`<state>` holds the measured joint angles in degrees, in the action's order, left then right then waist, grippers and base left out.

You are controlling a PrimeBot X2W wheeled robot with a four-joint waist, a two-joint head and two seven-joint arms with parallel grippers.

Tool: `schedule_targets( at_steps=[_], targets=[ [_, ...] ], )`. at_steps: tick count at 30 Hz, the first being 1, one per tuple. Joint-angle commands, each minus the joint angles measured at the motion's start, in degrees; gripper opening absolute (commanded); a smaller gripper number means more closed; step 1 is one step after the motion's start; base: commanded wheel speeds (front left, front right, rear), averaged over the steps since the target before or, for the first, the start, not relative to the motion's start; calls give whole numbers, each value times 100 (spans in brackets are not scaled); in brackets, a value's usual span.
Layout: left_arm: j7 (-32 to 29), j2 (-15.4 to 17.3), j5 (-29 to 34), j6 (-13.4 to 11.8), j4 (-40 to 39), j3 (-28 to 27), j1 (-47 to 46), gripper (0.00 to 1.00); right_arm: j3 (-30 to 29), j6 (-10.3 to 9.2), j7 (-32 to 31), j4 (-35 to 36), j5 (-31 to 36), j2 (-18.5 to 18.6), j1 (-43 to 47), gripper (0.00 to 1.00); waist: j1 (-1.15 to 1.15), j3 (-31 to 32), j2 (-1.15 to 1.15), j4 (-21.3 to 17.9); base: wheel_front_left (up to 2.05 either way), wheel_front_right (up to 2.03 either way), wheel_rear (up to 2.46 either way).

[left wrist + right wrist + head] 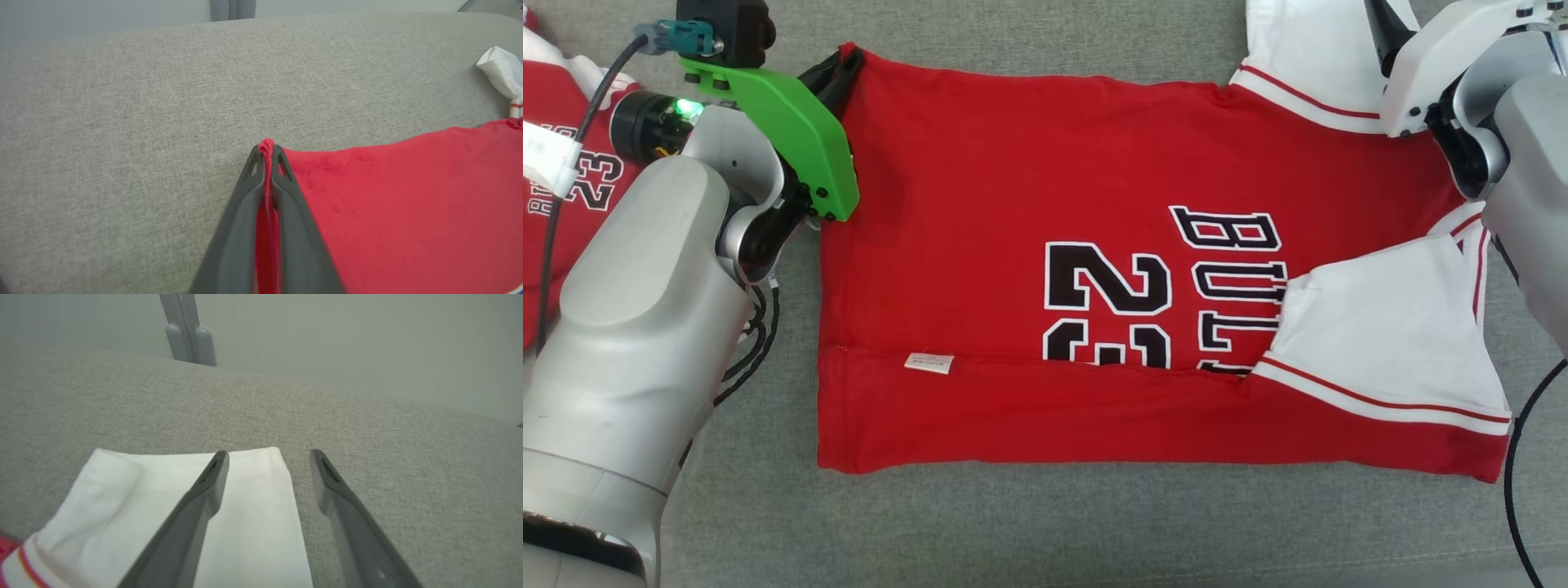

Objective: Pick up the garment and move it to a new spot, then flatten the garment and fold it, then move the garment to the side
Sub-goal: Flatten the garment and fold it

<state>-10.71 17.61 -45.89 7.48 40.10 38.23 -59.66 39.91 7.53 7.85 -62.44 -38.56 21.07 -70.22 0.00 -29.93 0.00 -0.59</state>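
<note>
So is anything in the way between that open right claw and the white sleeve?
Nothing visible. The right gripper is open right at the white sleeve, one finger across the cloth, the other over the bare grey cushion. Whether the fingers touch it, I cannot tell.

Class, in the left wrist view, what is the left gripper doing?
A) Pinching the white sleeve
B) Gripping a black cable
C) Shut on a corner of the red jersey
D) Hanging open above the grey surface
C: the left gripper is closed, with the red cloth of the jersey pinched between its fingers at the corner.
</note>
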Motion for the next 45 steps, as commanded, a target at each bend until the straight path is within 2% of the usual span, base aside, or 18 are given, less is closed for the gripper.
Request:
schedule_targets(
  at_steps=[1,12,15,16,18,23,33,39,45],
  targets=[
    [95,20,29,-4,-63,35,-41,0,45,-8,-64,-34,-92,39,-105,100,0,-30,0,152,0,0,0],
    [404,-101,77,-4,-510,304,-64,0,333,-8,-605,-398,-450,396,-443,100,0,-315,0,538,0,0,0],
    [442,-92,88,-4,-545,328,-97,0,372,-8,-803,-465,-601,374,-434,100,0,-389,0,573,0,0,0],
    [466,-81,87,-4,-547,329,-99,0,414,-8,-920,-493,-615,356,-419,44,0,-404,0,569,0,0,0],
    [490,-50,91,-9,-546,323,-93,0,472,-8,-974,-503,-676,333,-419,0,0,-418,0,540,0,0,0],
    [629,20,78,-60,-518,272,-14,0,516,-10,-851,-413,-852,342,-444,0,0,-351,0,410,0,0,0],
    [939,132,2,-96,-302,190,263,0,713,-10,88,72,-1101,578,-157,0,0,28,0,93,0,0,0],
    [1172,172,-55,-105,-253,158,525,0,838,-9,581,651,-1325,765,354,0,0,333,0,-44,0,0,0],
    [1382,300,-152,-138,-262,107,885,0,629,-9,739,1450,-1493,1054,1118,0,0,633,0,-161,0,0,0]
  ],
)
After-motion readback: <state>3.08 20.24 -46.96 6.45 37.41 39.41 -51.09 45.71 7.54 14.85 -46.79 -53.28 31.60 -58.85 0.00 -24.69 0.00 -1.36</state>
